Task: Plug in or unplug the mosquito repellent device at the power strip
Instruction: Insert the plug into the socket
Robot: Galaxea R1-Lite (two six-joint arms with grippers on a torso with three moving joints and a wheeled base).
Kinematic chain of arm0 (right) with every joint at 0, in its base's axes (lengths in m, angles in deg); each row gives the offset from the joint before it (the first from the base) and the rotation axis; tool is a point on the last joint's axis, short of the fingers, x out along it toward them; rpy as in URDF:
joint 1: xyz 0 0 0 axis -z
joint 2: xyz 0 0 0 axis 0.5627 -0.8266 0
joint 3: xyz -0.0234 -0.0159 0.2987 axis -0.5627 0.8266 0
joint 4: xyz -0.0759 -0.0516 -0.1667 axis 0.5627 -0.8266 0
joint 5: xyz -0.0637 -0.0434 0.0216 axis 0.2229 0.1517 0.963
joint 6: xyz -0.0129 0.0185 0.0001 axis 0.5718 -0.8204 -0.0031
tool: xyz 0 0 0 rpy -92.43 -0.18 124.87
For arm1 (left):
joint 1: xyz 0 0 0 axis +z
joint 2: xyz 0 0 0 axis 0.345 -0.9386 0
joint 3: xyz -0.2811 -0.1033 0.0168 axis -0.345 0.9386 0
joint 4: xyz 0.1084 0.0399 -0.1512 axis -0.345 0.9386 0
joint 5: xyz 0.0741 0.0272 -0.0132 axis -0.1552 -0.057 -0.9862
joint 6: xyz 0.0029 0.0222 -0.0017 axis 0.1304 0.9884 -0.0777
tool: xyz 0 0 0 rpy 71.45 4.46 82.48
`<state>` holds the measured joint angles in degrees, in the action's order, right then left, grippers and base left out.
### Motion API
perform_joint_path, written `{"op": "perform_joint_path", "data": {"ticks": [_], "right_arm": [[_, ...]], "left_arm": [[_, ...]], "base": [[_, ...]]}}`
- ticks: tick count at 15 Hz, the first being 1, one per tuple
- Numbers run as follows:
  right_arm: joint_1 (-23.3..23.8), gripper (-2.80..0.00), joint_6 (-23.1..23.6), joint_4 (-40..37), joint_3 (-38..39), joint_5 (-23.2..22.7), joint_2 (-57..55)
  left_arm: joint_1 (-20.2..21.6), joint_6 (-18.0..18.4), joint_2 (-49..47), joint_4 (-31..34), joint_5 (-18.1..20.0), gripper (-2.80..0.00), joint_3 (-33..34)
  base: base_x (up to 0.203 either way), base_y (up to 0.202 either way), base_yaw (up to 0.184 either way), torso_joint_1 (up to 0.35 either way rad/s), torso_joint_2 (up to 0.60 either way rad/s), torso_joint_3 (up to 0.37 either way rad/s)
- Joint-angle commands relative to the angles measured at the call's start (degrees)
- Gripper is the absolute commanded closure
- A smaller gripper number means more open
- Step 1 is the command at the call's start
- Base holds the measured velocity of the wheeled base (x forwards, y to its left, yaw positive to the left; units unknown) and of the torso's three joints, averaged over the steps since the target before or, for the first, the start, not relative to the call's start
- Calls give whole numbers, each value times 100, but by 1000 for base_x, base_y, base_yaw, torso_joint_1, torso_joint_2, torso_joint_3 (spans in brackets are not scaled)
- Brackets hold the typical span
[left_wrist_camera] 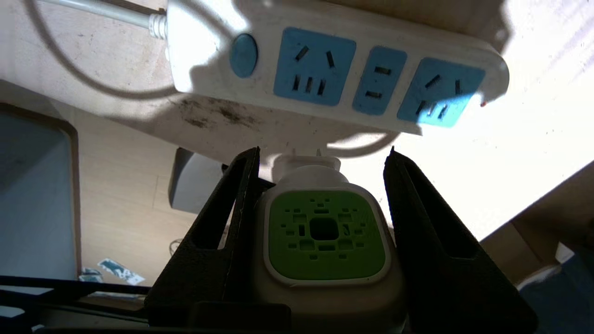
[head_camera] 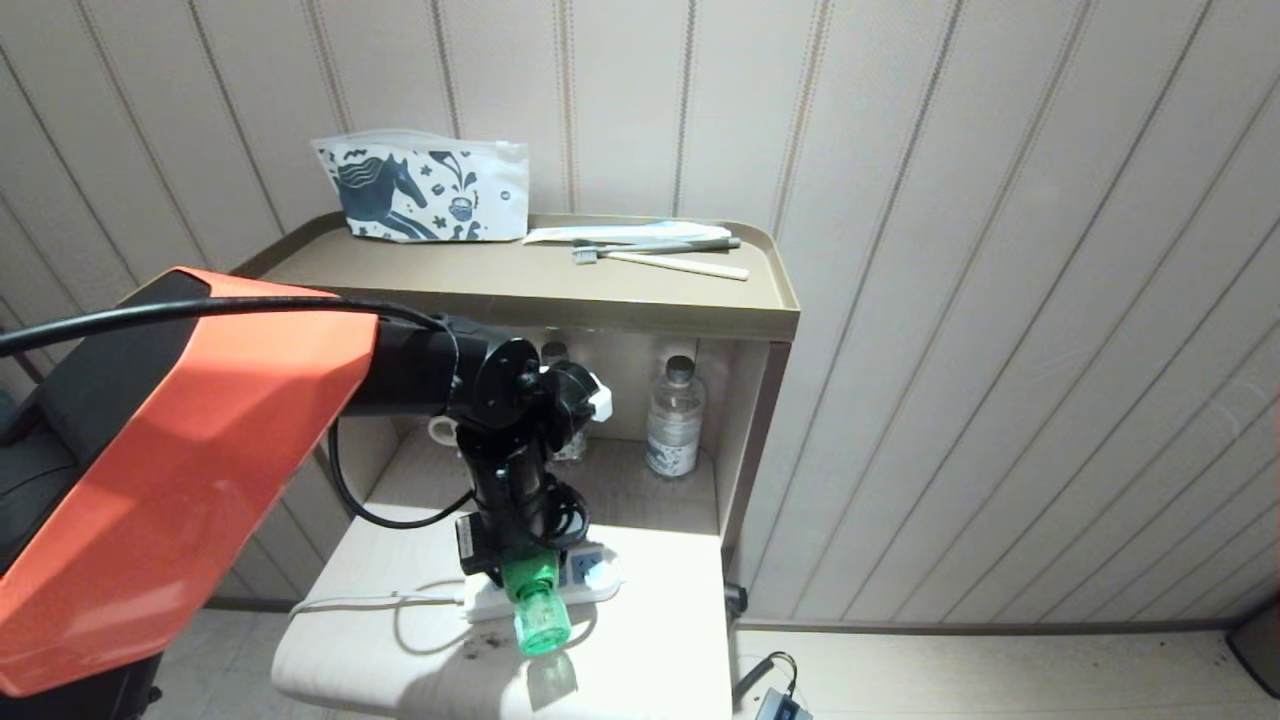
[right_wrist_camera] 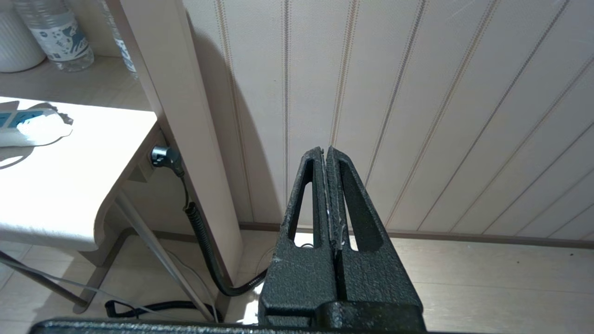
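My left gripper (left_wrist_camera: 322,150) is shut on the mosquito repellent device (left_wrist_camera: 325,227), its black fingers (left_wrist_camera: 232,208) against the white body on both sides. The device's green vented top faces the wrist camera, and its plug prongs point at the power strip (left_wrist_camera: 334,69) with a gap between them. All light-blue sockets on the strip show bare. In the head view the device (head_camera: 537,605) hangs under my left gripper (head_camera: 522,565), just in front of the power strip (head_camera: 598,578), with the green bottle end toward the camera. My right gripper (right_wrist_camera: 325,149) is shut on nothing, low beside the wall.
The strip's whitish cord (head_camera: 380,600) loops over the small white table (head_camera: 660,660). Water bottles (head_camera: 672,415) stand in the shelf recess behind it. A horse-print pouch (head_camera: 425,195) and toothbrushes (head_camera: 660,252) lie on the cabinet top. A black cable (right_wrist_camera: 204,241) runs down by the cabinet.
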<state>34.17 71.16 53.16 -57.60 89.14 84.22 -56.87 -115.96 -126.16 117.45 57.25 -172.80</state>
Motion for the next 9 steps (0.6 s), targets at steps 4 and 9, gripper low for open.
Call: {"op": "perform_joint_path", "data": {"ticks": [4,9], "right_arm": [[-1,0,-2,2,0,2,3],[-1,0,-2,2,0,3,3]], "left_arm": [[113,-60,-71,-13,-294,0,0],[161,-34,-124,-54,-240,0,-26]], "base": [[0,0,0,0,0,0],[0,0,0,0,0,0]]}}
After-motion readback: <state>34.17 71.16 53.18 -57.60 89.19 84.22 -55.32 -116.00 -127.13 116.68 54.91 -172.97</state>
